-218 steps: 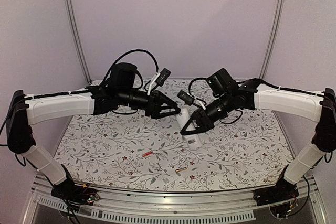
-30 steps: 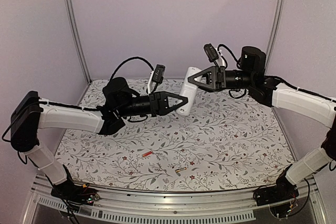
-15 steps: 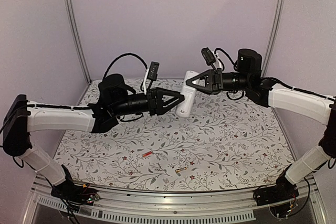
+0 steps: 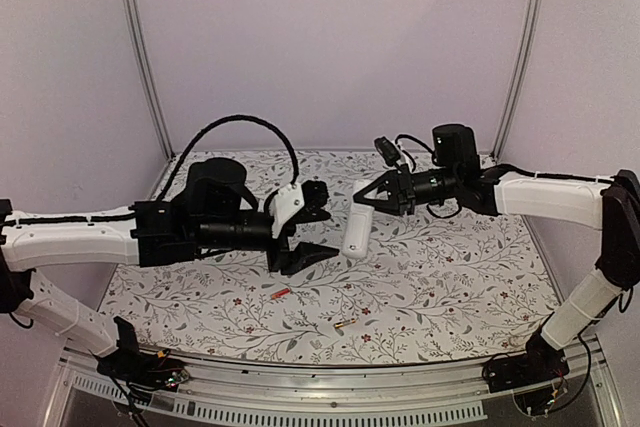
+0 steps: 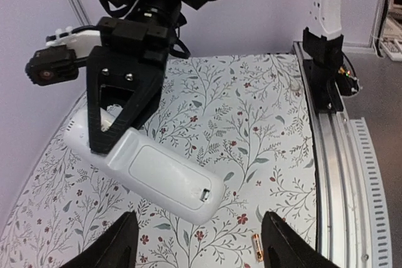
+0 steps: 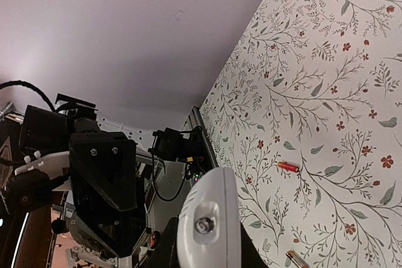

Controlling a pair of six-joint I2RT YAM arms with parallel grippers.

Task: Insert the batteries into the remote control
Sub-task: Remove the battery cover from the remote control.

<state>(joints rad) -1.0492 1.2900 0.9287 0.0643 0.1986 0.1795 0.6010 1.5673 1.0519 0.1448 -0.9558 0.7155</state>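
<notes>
Remote control, a slim white plastic bar (image 4: 352, 237), hangs in the air, pinched at its upper end by the closed fingers of the black right gripper (image 4: 366, 203); its free end slopes down below that gripper, clear of the floral-printed table (image 4: 450, 277). In the left wrist view its plain back faces outward, and the rectangular battery cover (image 5: 166, 174) looks seated, with a small latch notch at the free end. The black left gripper (image 4: 330, 227) stands just beside the remote, on the side away from the right arm. Its jaws are spread wide and hold nothing, and they do not touch the bar. The step in hand appears to be presenting the remote so that the recess can be opened. The next move probably calls for the left fingers to come in on the latch end and work the cover off while the right grip holds firm. Neither cell is picked up: the small red battery (image 4: 281, 293) and the dark battery with yellow-orange marking (image 4: 345, 324) lie on the table, below and well apart from both grippers, towards the arm bases.
</notes>
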